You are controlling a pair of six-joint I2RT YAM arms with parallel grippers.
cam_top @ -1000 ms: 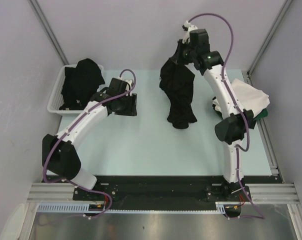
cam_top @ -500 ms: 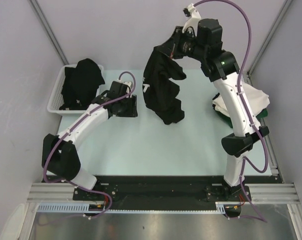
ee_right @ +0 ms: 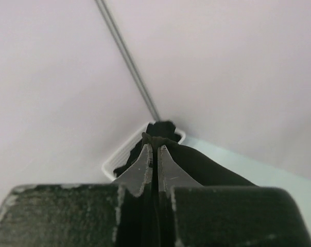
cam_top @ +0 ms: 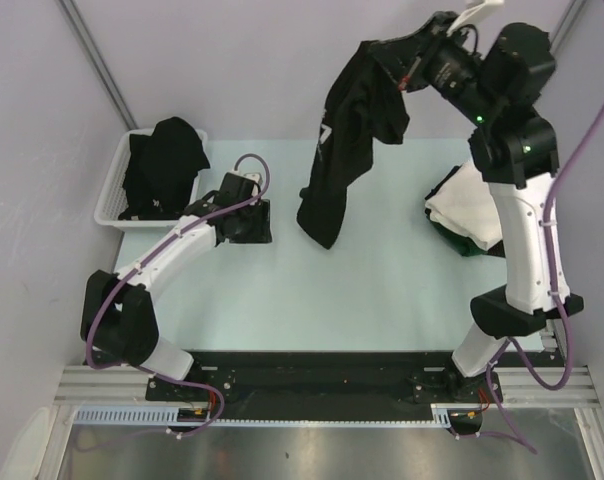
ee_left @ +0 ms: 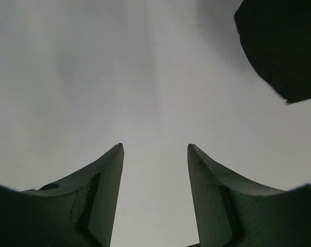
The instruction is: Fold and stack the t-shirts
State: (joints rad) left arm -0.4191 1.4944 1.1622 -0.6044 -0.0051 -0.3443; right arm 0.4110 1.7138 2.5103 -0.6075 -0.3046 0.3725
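One wide pale table (cam_top: pixel 382 290) is carrying the whole scene. Over it the right arm (cam_top: pixel 522 220) is rearing high at 1 o'clock. Up there the right gripper (cam_top: pixel 407 72) is pinching a bunched fold of the black lettered t-shirt (cam_top: pixel 352 130), and the wrist view is showing its fingers pressed tight together on the cloth. That shirt is hanging in the air at 12 o'clock, its lowest tip dangling over the table's middle, with white block letters showing along one side. At 10 o'clock the white basket (cam_top: pixel 110 205) is holding a heap of black shirts (cam_top: pixel 167 160). At 3 o'clock a white shirt (cam_top: pixel 472 205) is lying on a dark green shirt (cam_top: pixel 457 240). Toward 9 o'clock, near the basket, the left gripper (cam_top: pixel 257 222) is pointing down at the table, fingers spread wide with only bare surface showing between them.
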